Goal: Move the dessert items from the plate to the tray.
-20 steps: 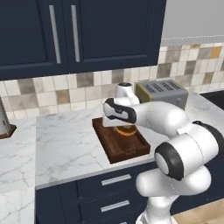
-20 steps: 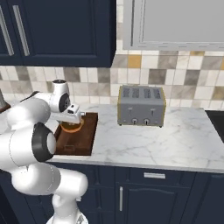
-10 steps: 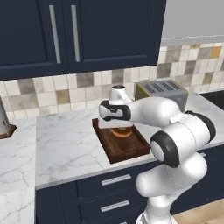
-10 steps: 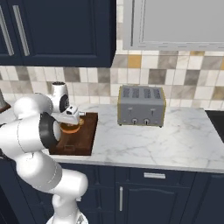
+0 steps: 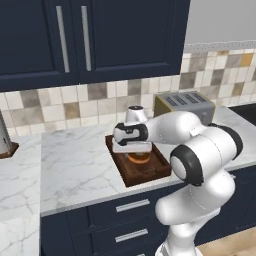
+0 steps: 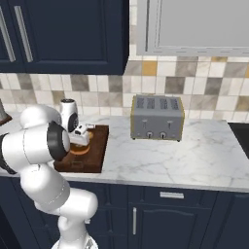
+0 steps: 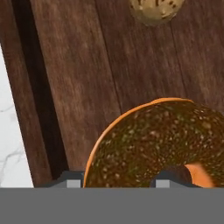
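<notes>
Doughnut [image 7: 162, 144]: round, speckled, orange-rimmed | tray [image 7: 74, 78]: grained dark wood, rimmed

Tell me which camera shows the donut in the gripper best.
The hand view: the donut fills the foreground, its speckled brown top and orange rim clear above the wooden tray. The left base view shows an orange sliver beneath the hand; the right base view likewise.
</notes>
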Tool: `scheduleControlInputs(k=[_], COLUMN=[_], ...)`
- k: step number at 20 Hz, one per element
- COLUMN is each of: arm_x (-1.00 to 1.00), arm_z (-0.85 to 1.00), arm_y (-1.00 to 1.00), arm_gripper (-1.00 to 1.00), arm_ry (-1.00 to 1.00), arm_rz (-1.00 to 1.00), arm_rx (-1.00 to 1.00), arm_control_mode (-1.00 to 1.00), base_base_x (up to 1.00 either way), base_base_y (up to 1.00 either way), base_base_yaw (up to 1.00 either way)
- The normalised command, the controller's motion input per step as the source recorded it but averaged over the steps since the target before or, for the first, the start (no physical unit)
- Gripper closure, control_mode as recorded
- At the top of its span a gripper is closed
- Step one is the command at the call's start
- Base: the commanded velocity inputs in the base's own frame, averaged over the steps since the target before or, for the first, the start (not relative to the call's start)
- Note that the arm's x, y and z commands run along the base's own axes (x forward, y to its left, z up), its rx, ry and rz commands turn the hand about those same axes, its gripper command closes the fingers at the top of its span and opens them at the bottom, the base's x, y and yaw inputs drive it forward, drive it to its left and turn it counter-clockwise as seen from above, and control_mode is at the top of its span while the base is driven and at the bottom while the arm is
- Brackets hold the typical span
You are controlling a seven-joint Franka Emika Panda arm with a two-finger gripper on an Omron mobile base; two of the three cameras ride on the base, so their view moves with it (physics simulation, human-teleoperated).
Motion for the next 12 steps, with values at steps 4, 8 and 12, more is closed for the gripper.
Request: scheduleControlInputs(k=[4, 8, 12], arm_x=[0.0, 0.0, 0.0], arm_z=[-0.3, -0.26, -0.16], arm_y=[0.0, 0.0, 0.0], arm_gripper=[1.0, 1.0, -1.0], arm_ry=[0.0, 0.0, 0.0], arm_rz=[-0.06, -0.05, -0.03], arm_rx=[0.02, 0.01, 0.0], arm_control_mode=[-1.0, -1.0, -1.0], base_base_x=[0.0, 0.0, 0.0], base_base_y=[0.0, 0.0, 0.0], base_base_yaw=[0.0, 0.0, 0.0])
